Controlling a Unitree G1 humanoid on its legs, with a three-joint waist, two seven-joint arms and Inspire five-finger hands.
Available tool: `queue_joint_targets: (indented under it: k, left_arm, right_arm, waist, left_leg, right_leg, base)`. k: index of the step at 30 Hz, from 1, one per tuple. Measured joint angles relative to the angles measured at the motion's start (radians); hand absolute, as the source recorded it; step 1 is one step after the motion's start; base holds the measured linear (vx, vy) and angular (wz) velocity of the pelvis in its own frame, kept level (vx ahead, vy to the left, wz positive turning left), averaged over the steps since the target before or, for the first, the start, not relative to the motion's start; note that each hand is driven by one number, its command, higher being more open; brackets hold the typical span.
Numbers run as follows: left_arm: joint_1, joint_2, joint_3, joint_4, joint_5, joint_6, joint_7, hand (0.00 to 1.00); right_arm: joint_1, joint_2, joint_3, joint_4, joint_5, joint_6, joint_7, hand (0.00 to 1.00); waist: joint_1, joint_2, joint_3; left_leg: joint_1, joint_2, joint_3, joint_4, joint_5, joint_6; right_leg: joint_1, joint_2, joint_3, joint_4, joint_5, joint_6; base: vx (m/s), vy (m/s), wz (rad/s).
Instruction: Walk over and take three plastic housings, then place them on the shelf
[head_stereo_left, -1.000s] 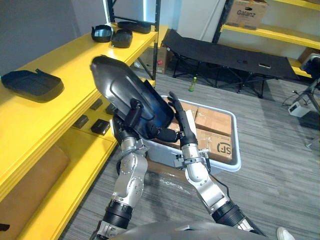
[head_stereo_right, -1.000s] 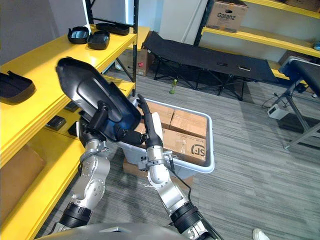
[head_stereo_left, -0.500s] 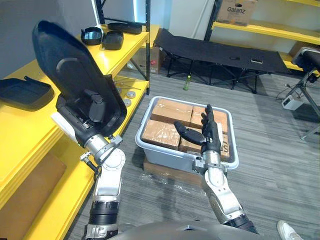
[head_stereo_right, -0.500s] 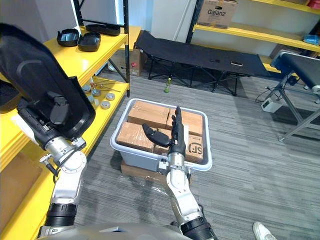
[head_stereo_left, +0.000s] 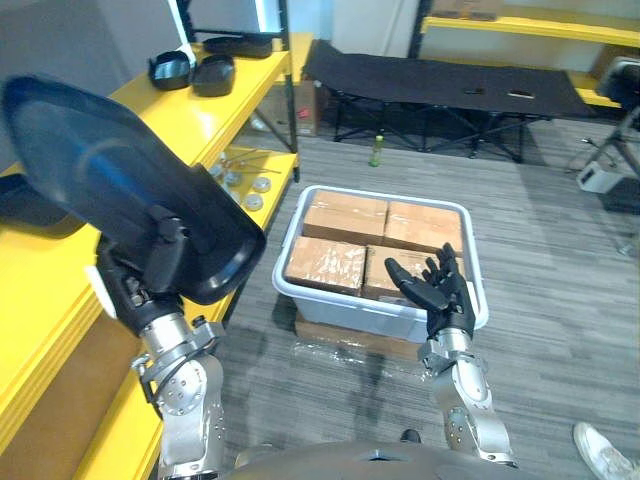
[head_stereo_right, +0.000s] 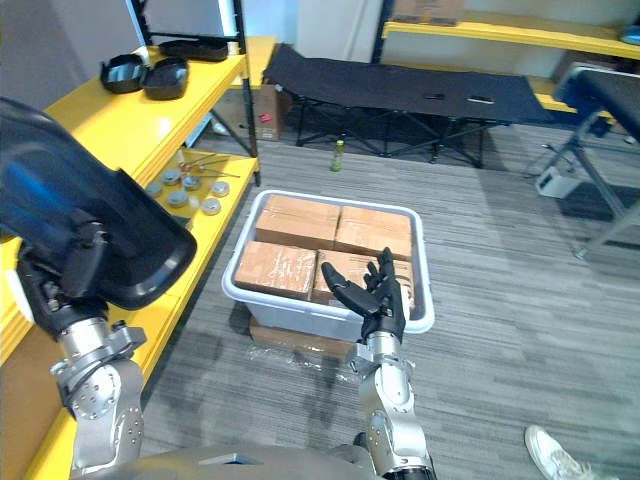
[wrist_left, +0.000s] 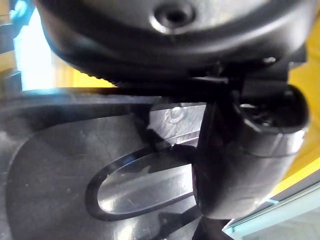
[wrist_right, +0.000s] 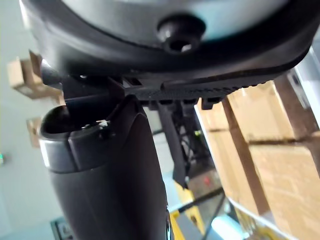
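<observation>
Left eye view: my left hand (head_stereo_left: 150, 275) grips a large black plastic housing (head_stereo_left: 120, 180), fingers curled on its face, and holds it tilted above the near end of the yellow shelf (head_stereo_left: 235, 105) on the left. The broad shell hides much of the shelf top behind it. Far along the shelf a round dark housing (head_stereo_left: 172, 70) sits just beside a second housing (head_stereo_left: 214, 73), with a flat dark tray (head_stereo_left: 235, 45) farther on and small round parts (head_stereo_left: 245, 185) on the lower level. To the right of the shelf a grey bin (head_stereo_left: 372, 318) packed with cardboard boxes (head_stereo_left: 345, 215) stands on the floor. My right hand (head_stereo_left: 440, 300) hovers over the bin's near right rim, fingers spread and holding nothing. A black folding cot (head_stereo_left: 440, 80) stands at the far side, with a green bottle (head_stereo_left: 377, 150) on the floor before it. Right eye view: the bin sits between my two arms, and a white shoe (head_stereo_right: 553, 455) shows at the near right. Left wrist view: my left thumb (wrist_left: 250, 150) presses on the housing's surface beside an oval recess (wrist_left: 135, 185), with yellow shelf beyond. Right wrist view: my right thumb (wrist_right: 110, 175) stands free, with the boxes beyond it.
</observation>
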Motion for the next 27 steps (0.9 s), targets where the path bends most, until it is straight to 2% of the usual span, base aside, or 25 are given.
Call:
queue_joint_targets:
  k: [4,9,13,17,19,21,24,26,27]
  left_arm:
    - [0.026,-0.005,0.064,-0.132,-0.007,-0.018,-0.037,0.00]
    - [0.098,-0.010,0.131,-0.214,-0.073,-0.056,-0.113,0.00]
    - [0.121,-0.031,0.153,-0.212,-0.112,-0.060,-0.131,0.00]
    - [0.120,-0.042,0.144,-0.211,-0.140,-0.052,-0.149,0.00]
    - [0.113,-0.041,0.129,-0.208,-0.172,-0.039,-0.188,0.00]
    - [0.116,-0.040,0.106,-0.193,-0.198,-0.035,-0.253,0.00]
    - [0.116,-0.037,0.088,-0.190,-0.254,-0.036,-0.335,0.00]
    - [0.113,-0.024,0.067,-0.190,-0.263,-0.037,-0.389,0.00]
    - [0.112,-0.001,0.044,-0.190,-0.263,-0.037,-0.417,0.00]
  right_arm:
    - [-0.068,0.002,0.101,0.001,-0.052,0.001,-0.004,1.00]
    - [-0.223,0.001,0.199,0.011,-0.158,-0.006,-0.002,1.00]
    - [-0.264,-0.001,0.217,0.011,-0.154,-0.023,0.009,1.00]
    - [-0.262,-0.020,0.211,0.011,-0.146,-0.021,0.019,1.00]
    - [-0.243,-0.021,0.187,0.011,-0.147,-0.021,0.029,1.00]
    - [-0.202,-0.024,0.160,0.009,-0.158,-0.021,0.040,1.00]
    - [-0.187,-0.030,0.143,0.009,-0.181,-0.021,0.044,1.00]
    - [-0.187,-0.030,0.141,0.003,-0.198,-0.024,0.039,1.00]
    - [-0.186,-0.029,0.136,-0.001,-0.199,-0.026,0.031,1.00]
  waist:
    - [0.040,0.011,0.006]
    - [0.121,0.021,0.013]
    - [0.141,0.018,0.012]
    - [0.139,0.019,0.014]
    - [0.130,0.019,0.015]
    - [0.128,0.021,0.020]
    - [0.138,0.035,0.035]
    - [0.137,0.030,0.038]
    - [0.135,0.023,0.040]
  left_leg:
    - [-0.023,-0.004,-0.069,0.014,-0.002,0.003]
    - [-0.042,-0.010,-0.132,0.014,0.005,0.003]
    - [-0.048,-0.015,-0.152,0.018,0.009,-0.003]
    - [-0.083,-0.022,-0.190,0.041,0.015,0.003]
    - [-0.113,-0.027,-0.215,0.036,0.038,0.013]
    - [-0.122,-0.029,-0.255,-0.008,0.080,0.018]
    - [-0.127,-0.029,-0.268,-0.024,0.098,0.015]
    - [-0.139,-0.038,-0.285,-0.023,0.100,0.013]
    - [-0.145,-0.048,-0.299,-0.021,0.102,0.015]
  right_leg:
    - [0.043,-0.002,-0.078,0.000,-0.011,0.004]
    - [0.068,-0.001,-0.138,0.000,-0.026,0.009]
    - [0.080,-0.001,-0.159,0.000,-0.029,0.006]
    - [0.101,-0.001,-0.208,0.008,-0.046,0.011]
    - [0.106,-0.001,-0.255,0.025,-0.079,0.002]
    - [0.118,0.000,-0.306,0.051,-0.108,0.012]
    - [0.129,-0.002,-0.341,0.082,-0.132,0.014]
    - [0.122,-0.018,-0.352,0.128,-0.161,0.015]
    - [0.106,-0.036,-0.332,0.187,-0.203,-0.008]
  base:
    - [-0.02,0.007,0.54]
    - [-0.02,0.019,0.34]
    - [0.01,0.039,0.16]
    - [0.03,0.023,0.36]
    - [0.01,-0.012,0.72]
    - [0.02,-0.028,0.77]
    - [0.00,-0.028,0.46]
    - [0.02,0.004,0.37]
    - [0.02,0.018,0.51]
